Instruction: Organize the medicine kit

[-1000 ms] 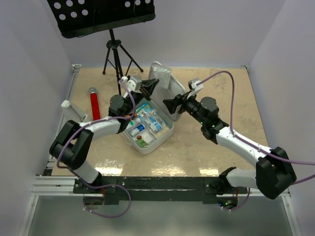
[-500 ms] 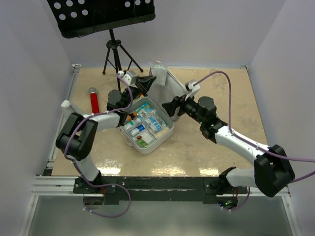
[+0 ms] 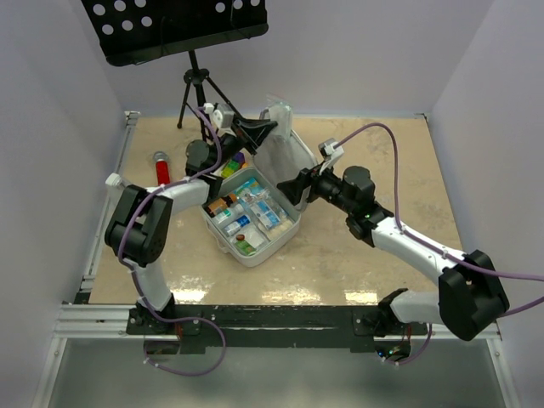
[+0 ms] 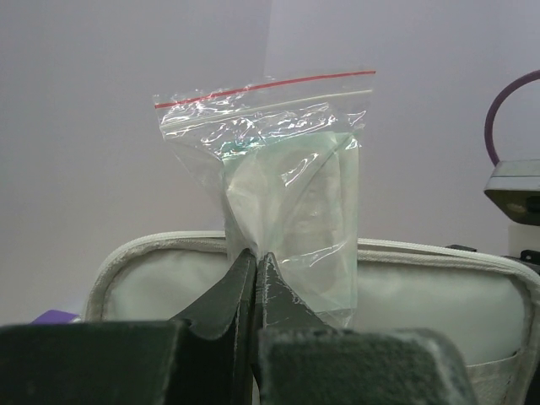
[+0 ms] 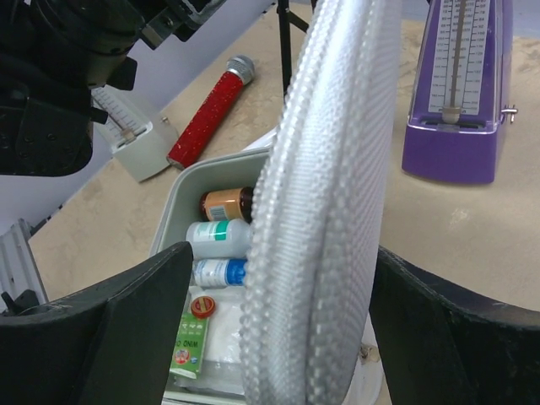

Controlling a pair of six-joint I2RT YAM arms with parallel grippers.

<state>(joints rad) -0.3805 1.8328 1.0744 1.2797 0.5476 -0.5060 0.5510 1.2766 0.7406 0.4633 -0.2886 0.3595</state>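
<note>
Mid beige worktop (image 3: 382,144), the white rounded-square hinged medicine kit (image 3: 285,161) sits open. The wrist views show the left tool (image 4: 256,257) clamped on a clear zip bag (image 4: 287,169) and the right tool (image 5: 283,253) spread astride the lid. A second ago the left tool sat nearer.

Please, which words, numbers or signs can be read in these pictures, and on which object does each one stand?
None reads clearly.
On the green packet in the medicine kit: dark print, blurred.
On the purple metronome: scale marks, too small.
On the bottle labels: blurred.
</note>
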